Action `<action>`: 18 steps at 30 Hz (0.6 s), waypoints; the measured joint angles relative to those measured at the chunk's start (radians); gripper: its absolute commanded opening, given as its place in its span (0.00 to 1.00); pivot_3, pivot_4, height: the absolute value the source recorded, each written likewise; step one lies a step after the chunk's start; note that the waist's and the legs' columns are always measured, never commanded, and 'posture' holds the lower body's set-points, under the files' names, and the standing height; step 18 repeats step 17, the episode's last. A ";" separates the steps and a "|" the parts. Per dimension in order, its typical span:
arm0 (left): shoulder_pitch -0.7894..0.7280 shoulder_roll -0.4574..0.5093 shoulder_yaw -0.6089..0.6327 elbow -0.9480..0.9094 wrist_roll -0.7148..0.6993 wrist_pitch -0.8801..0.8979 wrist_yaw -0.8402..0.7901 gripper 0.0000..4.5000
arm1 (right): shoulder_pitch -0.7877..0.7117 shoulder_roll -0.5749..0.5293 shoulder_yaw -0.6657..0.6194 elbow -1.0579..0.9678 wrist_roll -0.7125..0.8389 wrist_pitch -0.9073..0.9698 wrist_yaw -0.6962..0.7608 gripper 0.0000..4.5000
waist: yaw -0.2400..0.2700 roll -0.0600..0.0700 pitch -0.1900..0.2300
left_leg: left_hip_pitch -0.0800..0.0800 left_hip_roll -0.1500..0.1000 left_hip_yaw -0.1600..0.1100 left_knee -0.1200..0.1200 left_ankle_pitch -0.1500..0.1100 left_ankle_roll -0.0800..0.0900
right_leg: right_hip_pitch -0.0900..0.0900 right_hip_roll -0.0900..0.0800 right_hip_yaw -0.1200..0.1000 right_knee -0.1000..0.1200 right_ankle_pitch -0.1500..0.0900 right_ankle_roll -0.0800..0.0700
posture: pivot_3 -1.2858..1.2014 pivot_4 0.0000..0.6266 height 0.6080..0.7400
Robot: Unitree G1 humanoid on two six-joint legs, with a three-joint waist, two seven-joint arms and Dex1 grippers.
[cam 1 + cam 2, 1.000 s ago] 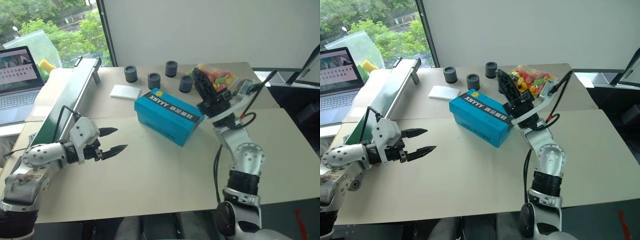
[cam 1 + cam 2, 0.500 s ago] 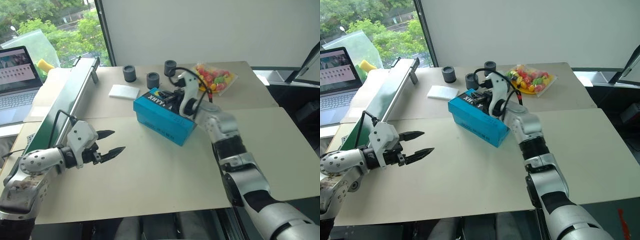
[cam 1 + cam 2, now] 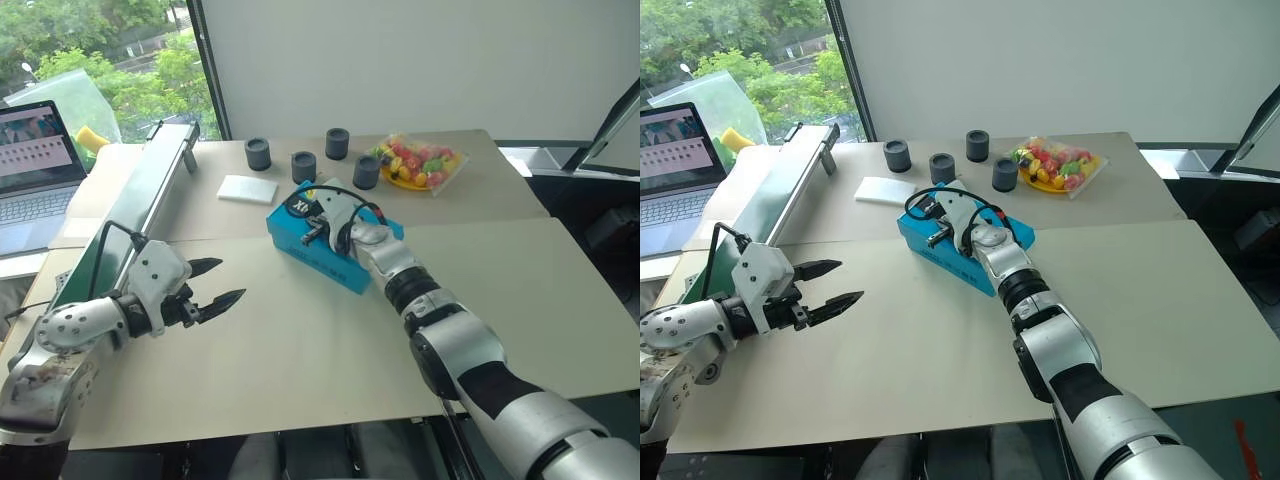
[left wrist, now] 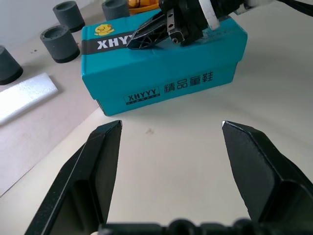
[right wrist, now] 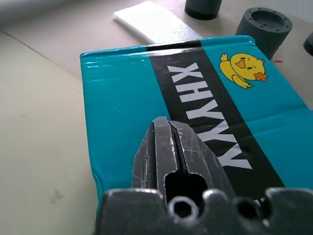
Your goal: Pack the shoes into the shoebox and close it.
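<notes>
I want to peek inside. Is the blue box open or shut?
Shut. The shoebox lid lies flat on top, and the right gripper rests closed on it.

One shoebox [image 3: 335,240], four grey cylinders [image 3: 258,153] (all upright), one pad [image 3: 249,187].

The shoebox [image 4: 166,73] lid reads "XHYYY" in white on a black band beside a yellow duck; its side carries a small "XHYYY" label and black Chinese characters

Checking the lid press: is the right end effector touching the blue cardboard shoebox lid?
Touching. In the left wrist view, the shut right end effector rests on the blue cardboard shoebox lid.
</notes>
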State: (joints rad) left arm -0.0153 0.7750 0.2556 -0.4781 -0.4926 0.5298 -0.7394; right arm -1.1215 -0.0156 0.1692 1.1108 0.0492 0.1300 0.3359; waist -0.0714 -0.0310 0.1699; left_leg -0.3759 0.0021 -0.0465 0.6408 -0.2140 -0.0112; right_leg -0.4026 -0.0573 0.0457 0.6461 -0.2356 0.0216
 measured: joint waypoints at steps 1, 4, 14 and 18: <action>-0.008 -0.011 0.004 -0.002 -0.004 0.010 0.020 0.77 | 0.000 0.002 -0.024 0.001 0.005 -0.001 -0.006 0.01 | 0.001 0.000 0.000 | 0.000 0.000 0.000 0.000 0.000 0.000 | 0.000 0.000 0.000 0.000 0.000 0.000 | 0.52 0.24 0.97; -0.017 -0.040 0.025 -0.017 -0.008 0.026 0.076 0.77 | 0.000 0.002 -0.093 -0.003 0.038 0.007 -0.004 0.01 | 0.001 0.000 0.000 | -0.001 0.000 -0.001 0.000 0.000 0.000 | 0.000 0.000 0.000 0.000 0.000 0.000 | 0.52 0.24 0.97; 0.056 -0.252 0.080 -0.136 -0.038 0.123 0.330 0.77 | 0.172 -0.211 -0.408 -0.772 0.406 0.526 0.032 0.01 | 0.031 0.001 0.001 | -0.031 0.000 -0.005 0.002 -0.001 0.001 | -0.025 -0.003 -0.002 0.001 0.001 0.002 | 0.52 0.24 0.97; 0.069 -0.311 0.068 -0.148 -0.027 0.127 0.396 0.77 | 0.254 -0.261 -0.405 -0.878 0.402 0.594 0.011 0.01 | 0.032 0.001 0.001 | -0.028 -0.001 -0.002 0.003 0.000 0.001 | -0.023 -0.004 -0.002 -0.002 0.001 0.002 | 0.52 0.24 0.97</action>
